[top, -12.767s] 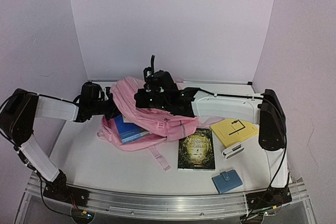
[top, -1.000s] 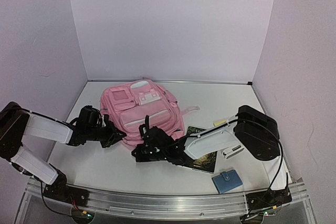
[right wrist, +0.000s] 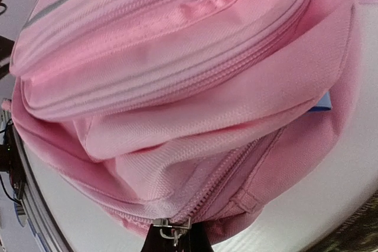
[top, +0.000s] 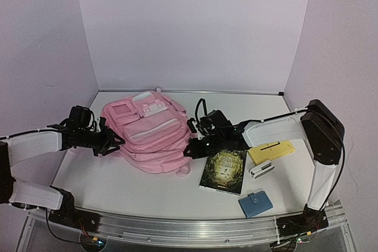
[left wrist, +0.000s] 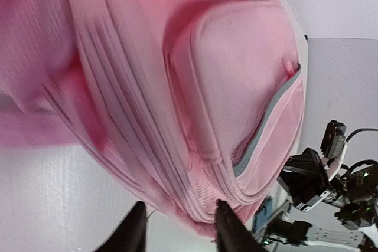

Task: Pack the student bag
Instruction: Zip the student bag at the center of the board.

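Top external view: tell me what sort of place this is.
Probably a robot test booth: plain lilac walls box in a white tabletop, a metal rail edges it, and a student bag and book lie on it.

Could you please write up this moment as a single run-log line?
left gripper: open, beside student bag | right gripper: shut on zipper pull | book, blue wallet: on table, unpacked
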